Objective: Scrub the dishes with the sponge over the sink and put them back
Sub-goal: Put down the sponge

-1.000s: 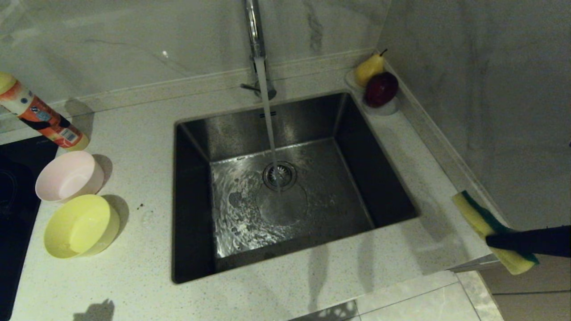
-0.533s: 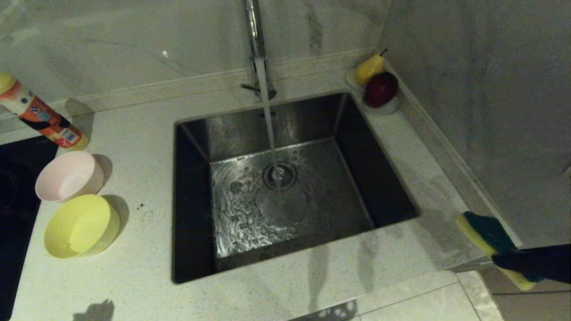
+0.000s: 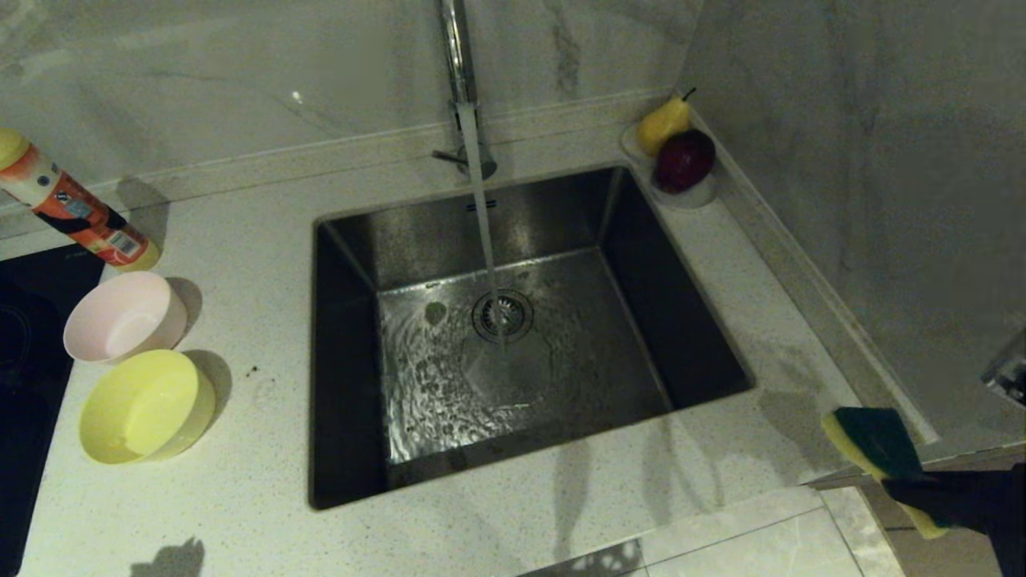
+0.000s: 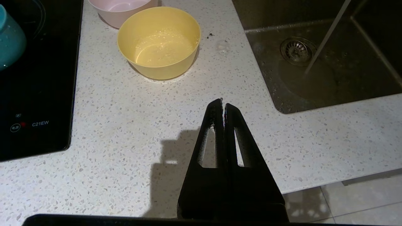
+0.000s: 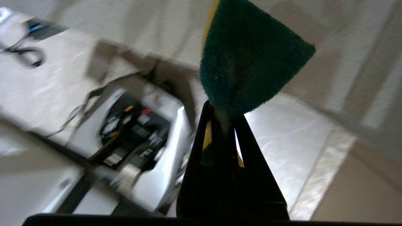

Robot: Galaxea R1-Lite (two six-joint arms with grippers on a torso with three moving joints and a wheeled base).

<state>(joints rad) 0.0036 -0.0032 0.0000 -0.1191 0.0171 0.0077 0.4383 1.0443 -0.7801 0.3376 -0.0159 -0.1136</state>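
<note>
My right gripper [image 3: 898,485] is shut on the sponge [image 3: 874,442], yellow foam with a dark green face, just off the counter's right end, well right of the sink [image 3: 345,385]. In the right wrist view the sponge [image 5: 248,62] sticks out beyond the gripper [image 5: 223,116]. The pink bowl [image 3: 124,315] and yellow bowl [image 3: 144,405] stand left of the sink. My left gripper [image 4: 223,102] is shut and empty above the counter, short of the yellow bowl [image 4: 159,42] and pink bowl [image 4: 121,9]. A blue bowl [image 4: 9,40] shows partly on the black hob.
Water runs from the chrome tap [image 3: 457,48] onto the drain [image 3: 502,314]. An orange and white bottle [image 3: 76,210] stands at the back left. A clear dish [image 3: 699,195] with a pear and a red fruit sits back right. The black hob [image 3: 24,361] lies far left, a marble wall [image 3: 842,160] right.
My right gripper has carried the sponge down and right in the head view, off the counter's end, and turned so more of the green face shows. The left arm has kept still.
</note>
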